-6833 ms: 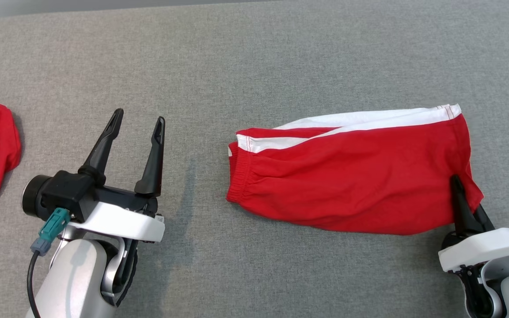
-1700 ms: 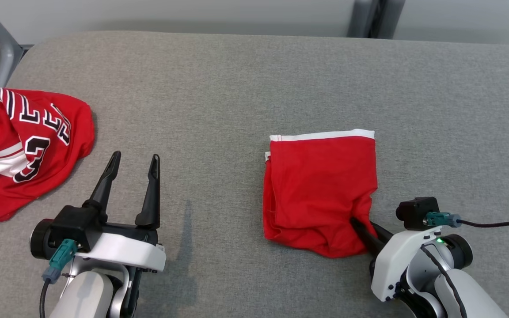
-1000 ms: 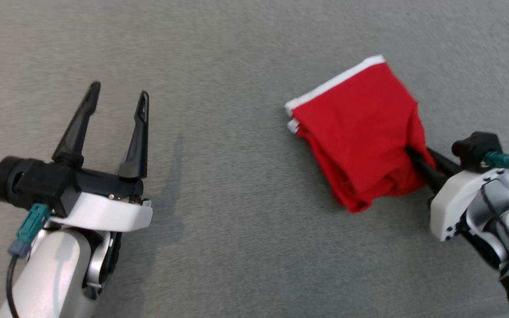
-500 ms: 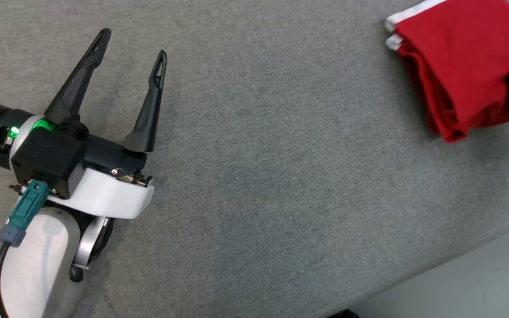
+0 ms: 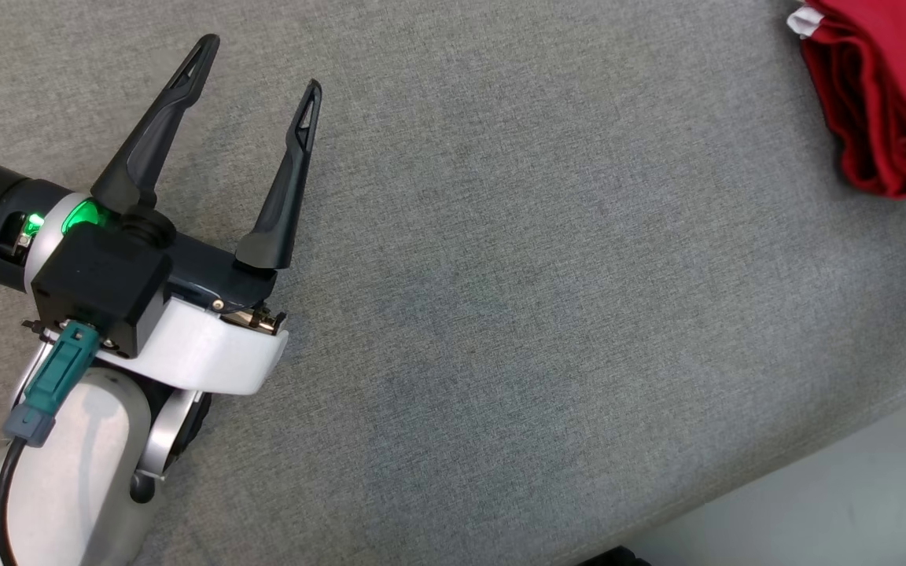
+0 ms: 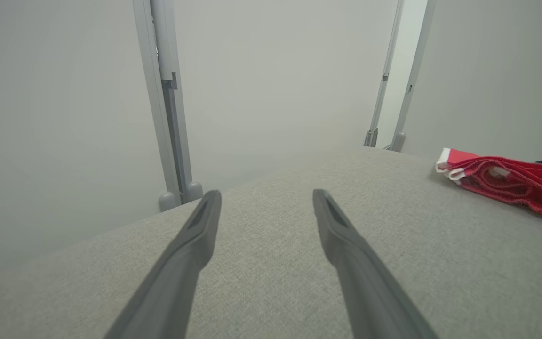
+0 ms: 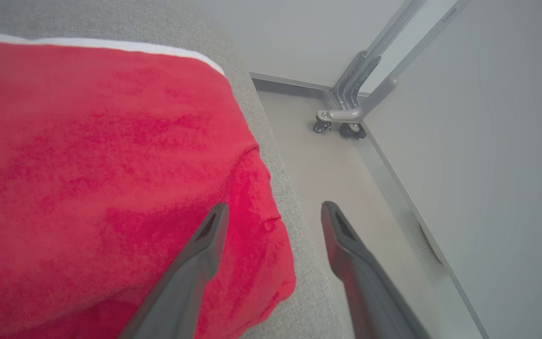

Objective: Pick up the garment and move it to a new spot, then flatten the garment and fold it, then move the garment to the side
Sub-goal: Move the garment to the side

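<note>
Grey woven cloth covers the counter (image 5: 500, 275) under both my arms. At its left, my left end effector (image 5: 258, 71) hangs just above the cloth, released, its two dark fingers spread wide with nothing between them. My left wrist view looks along those fingers, past the counter's far edge, to pale metal posts (image 6: 167, 117) against a plain wall.

Well to the right lies the garment (image 5: 885, 102), red with a white trim, folded into a stack of layers. It sits at the counter's right edge, close to a corner.

My right end effector (image 7: 275, 209) is released too, fingers apart and gripping nothing. One finger hangs over the garment's red cloth, the other out past the counter's edge above the floor (image 7: 346, 188), where a wheeled frame (image 7: 346, 122) stands.
</note>
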Controlling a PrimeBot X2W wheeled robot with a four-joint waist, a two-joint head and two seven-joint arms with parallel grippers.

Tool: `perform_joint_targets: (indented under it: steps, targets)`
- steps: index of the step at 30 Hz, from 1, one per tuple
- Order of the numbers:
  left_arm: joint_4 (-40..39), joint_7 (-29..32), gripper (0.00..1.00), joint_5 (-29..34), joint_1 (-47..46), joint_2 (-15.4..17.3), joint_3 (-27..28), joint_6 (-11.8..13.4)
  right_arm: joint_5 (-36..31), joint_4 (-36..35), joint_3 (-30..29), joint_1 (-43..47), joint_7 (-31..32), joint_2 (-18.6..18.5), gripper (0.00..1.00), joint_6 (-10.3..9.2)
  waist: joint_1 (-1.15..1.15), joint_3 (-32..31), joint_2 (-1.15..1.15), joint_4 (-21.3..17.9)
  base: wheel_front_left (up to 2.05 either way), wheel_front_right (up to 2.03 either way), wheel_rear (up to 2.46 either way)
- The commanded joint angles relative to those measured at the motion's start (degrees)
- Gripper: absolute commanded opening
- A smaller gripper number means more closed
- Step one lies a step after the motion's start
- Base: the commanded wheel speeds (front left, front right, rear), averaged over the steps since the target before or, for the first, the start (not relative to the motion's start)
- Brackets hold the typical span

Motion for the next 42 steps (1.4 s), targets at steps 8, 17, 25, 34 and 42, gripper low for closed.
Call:
perform_joint_targets:
  steps: [8, 17, 25, 34, 42]
  targets:
    - [2.7, -2.9, 1.0, -1.8, 2.1, -1.1, 0.6, 1.2, 0.1, -4.3, -8.7, 2.2, -1.1, 0.4, 1.0, -0.03, 0.0, -4.4, 0.0, 1.4, 0.0, 0.0, 0.0]
    - [7.4, -7.3, 1.0, -4.9, 6.1, -3.0, 2.8, 3.3, -8.3, -25.9, -25.3, 15.5, -1.0, 10.4, 1.0, -0.03, 0.0, -11.4, 0.0, 4.6, 0.0, 0.0, 0.0]
    - [11.5, -10.8, 1.0, -7.3, 8.4, -4.3, 4.6, 4.1, -15.2, -42.2, -27.4, 25.8, -0.9, 19.9, 1.0, -0.03, 0.0, -16.0, 0.0, 10.0, 0.0, 0.0, 0.0]
    - [14.6, -13.9, 1.0, -9.8, 12.8, -6.1, 7.2, 5.9, -17.8, -54.2, -25.5, 34.4, 3.4, 24.1, 1.0, -0.03, 0.0, -21.0, 0.0, 17.1, 0.0, 0.0, 0.0]
    - [15.4, -15.0, 1.0, -11.0, 18.0, -6.6, 8.2, 5.8, -18.3, -58.5, -24.2, 41.5, 6.8, 25.6, 1.0, -0.03, 0.0, -26.0, 0.0, 20.9, 0.0, 0.0, 0.0]
